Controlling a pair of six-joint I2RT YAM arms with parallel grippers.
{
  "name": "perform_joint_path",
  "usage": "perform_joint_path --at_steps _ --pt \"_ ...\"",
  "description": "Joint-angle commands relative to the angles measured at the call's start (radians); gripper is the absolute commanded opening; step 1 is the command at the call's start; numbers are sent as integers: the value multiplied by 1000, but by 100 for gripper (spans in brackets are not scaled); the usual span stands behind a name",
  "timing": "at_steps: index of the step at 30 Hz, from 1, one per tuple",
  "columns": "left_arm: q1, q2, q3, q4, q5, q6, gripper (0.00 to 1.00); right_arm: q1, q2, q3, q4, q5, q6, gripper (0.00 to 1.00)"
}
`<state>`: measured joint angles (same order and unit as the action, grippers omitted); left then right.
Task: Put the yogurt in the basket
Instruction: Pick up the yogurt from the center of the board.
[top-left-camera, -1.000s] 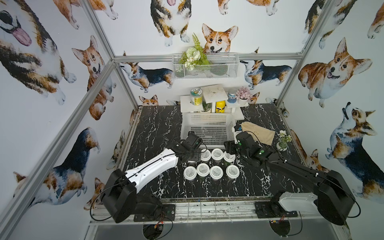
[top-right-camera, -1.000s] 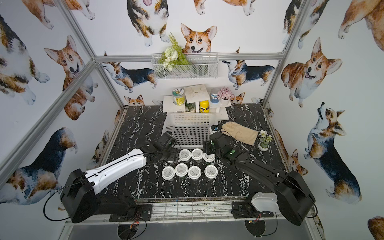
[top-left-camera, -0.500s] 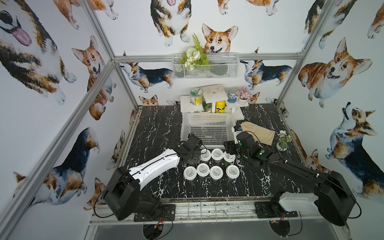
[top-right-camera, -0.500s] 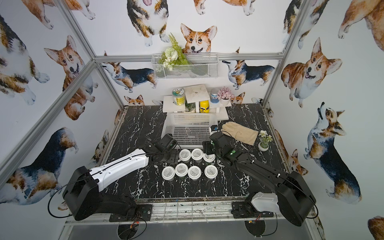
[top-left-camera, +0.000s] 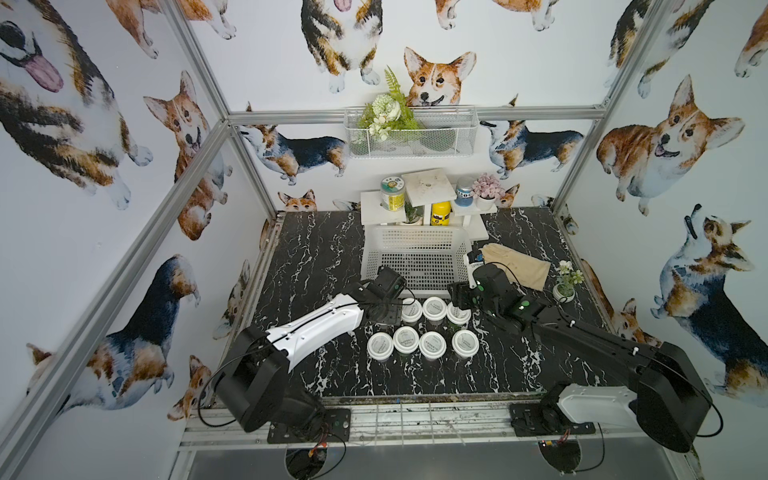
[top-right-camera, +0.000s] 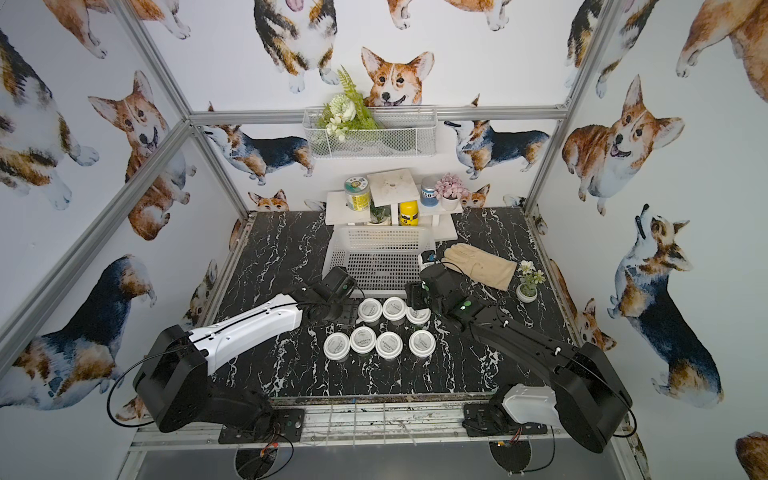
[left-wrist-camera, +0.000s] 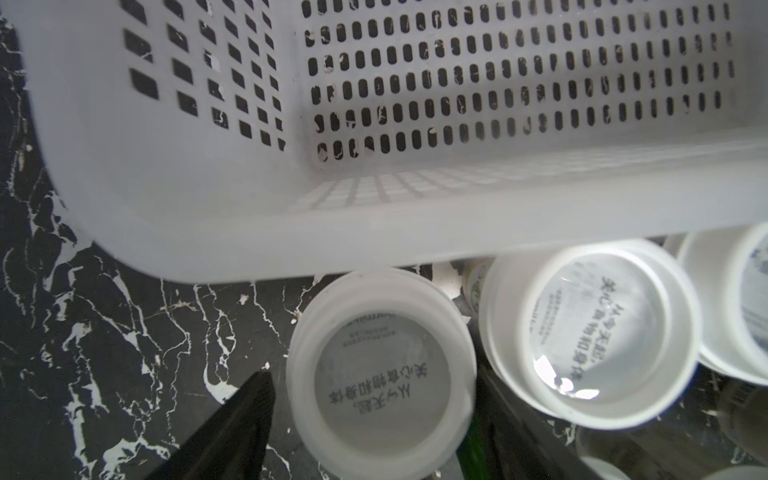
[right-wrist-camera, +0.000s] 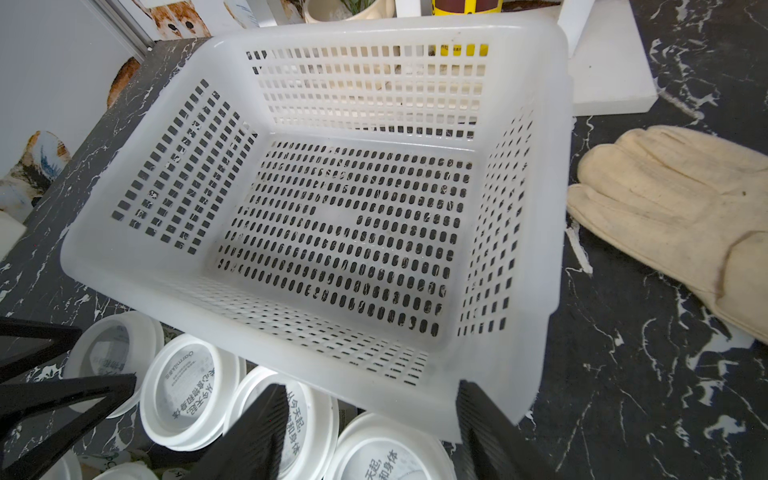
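Observation:
Several yogurt cups with white printed lids stand in two rows on the black marble table, the back row (top-left-camera: 434, 308) just in front of the basket (top-left-camera: 415, 230) and the front row (top-left-camera: 432, 345) nearer me. The basket (right-wrist-camera: 291, 349) holds nothing. My left gripper (left-wrist-camera: 374, 382) is open at the left end of the back row. Its fingers stand either side of one yogurt (left-wrist-camera: 380, 374), with a small gap showing on one side. My right gripper (right-wrist-camera: 372, 386) is open at the right end of that row, above another yogurt (right-wrist-camera: 386, 455) beside the basket's near rim.
A cream glove (top-left-camera: 515, 266) lies right of the basket, and a small potted flower (top-left-camera: 565, 286) stands beyond it. A white stepped stand behind the basket carries a jar (top-left-camera: 392, 193) and a yellow bottle (top-left-camera: 440, 214). A wire basket with flowers (top-left-camera: 409, 133) hangs on the back wall.
The left arm has shifted slightly right and settled lower at the cups. The right arm looks unmoved. No cup has moved.

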<state>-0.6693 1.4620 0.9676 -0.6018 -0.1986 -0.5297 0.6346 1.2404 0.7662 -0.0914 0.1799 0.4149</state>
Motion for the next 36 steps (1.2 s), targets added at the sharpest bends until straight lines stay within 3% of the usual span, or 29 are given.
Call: perform_joint_path --at_steps 1,17,27,36 --pt "0 9 12 7 8 11 79 0 -2 1 37 -5 -6 70" --pt "1 26 20 2 6 15 76 1 -3 1 38 -8 -9 67" --pt "0 9 19 -6 -4 12 65 0 -3 2 39 -10 -11 65" --pt "1 -48 15 -50 -11 8 63 1 1 4 39 -12 -12 64"
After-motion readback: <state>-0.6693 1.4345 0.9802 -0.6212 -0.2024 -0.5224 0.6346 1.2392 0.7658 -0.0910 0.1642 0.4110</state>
